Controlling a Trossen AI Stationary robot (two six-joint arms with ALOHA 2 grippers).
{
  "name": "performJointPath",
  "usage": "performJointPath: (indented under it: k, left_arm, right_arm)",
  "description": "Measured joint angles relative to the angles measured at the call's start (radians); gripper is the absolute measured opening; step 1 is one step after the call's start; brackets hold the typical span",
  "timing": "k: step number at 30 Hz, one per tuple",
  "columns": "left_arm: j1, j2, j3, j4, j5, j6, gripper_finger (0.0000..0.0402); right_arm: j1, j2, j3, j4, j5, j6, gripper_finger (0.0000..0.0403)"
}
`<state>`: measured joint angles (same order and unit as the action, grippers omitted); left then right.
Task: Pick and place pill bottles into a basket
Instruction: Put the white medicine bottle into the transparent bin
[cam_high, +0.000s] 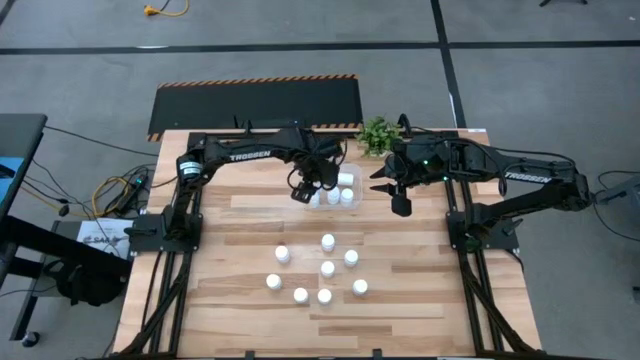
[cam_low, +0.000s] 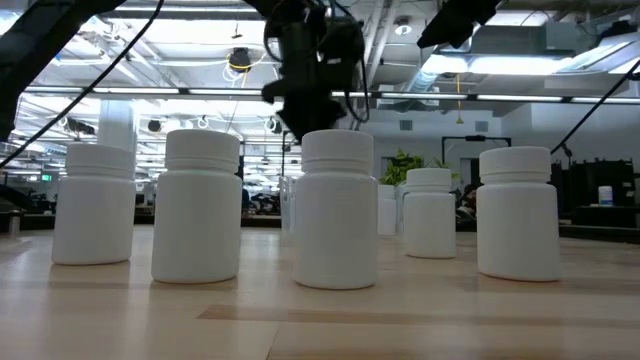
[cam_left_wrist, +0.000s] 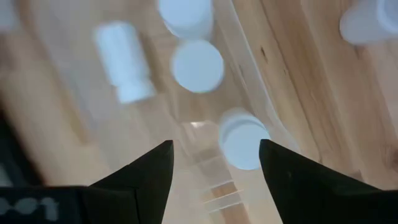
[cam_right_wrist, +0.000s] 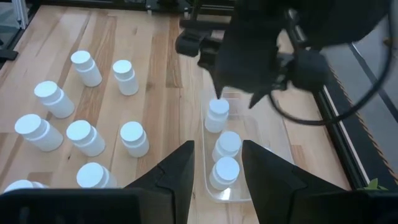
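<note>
The clear basket (cam_high: 357, 188) stands at the table's far middle with several white pill bottles inside. In the left wrist view one bottle (cam_left_wrist: 124, 62) lies on its side in it and others (cam_left_wrist: 198, 65) (cam_left_wrist: 242, 143) stand upright on the basket's floor. My left gripper (cam_high: 300, 195) (cam_left_wrist: 216, 144) hangs open above the basket's left end, pointing down, with nothing between its fingers. Several more pill bottles (cam_high: 327, 268) (cam_right_wrist: 81, 137) stand upright on the wood nearer the front. My right gripper (cam_high: 400, 207) (cam_right_wrist: 216, 144) waits part open and raised, right of the basket.
A small green potted plant (cam_high: 378, 133) stands at the table's far edge behind the basket. The loose bottles cluster mid-table (cam_low: 335, 205). Bare wood lies along the table's left side (cam_high: 220, 290) and right side (cam_high: 440, 290).
</note>
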<state>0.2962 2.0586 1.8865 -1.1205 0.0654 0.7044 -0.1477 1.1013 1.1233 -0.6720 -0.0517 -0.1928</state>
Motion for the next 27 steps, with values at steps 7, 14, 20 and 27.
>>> performJointPath:
  k: [7,14,20,27]
  left_arm:
    - [0.000,0.000,0.249,-0.175,-0.029,-0.091,0.0227]
    - [-0.016,-0.010,0.460,-0.385,0.034,-0.292,0.0227]
    - [-0.064,-0.125,0.401,-0.443,0.103,-0.288,0.0227]
    - [-0.143,-0.290,0.169,-0.436,0.178,-0.255,0.0226]
  right_arm:
    - [0.000,0.000,0.000,0.000,0.000,-0.008,0.0127]
    - [-0.005,0.000,0.000,-0.001,0.000,-0.020,0.0127]
    - [-0.005,0.000,0.000,-0.003,0.000,-0.026,0.0127]
    - [-0.003,0.000,0.000,-0.021,-0.087,-0.039,0.0127]
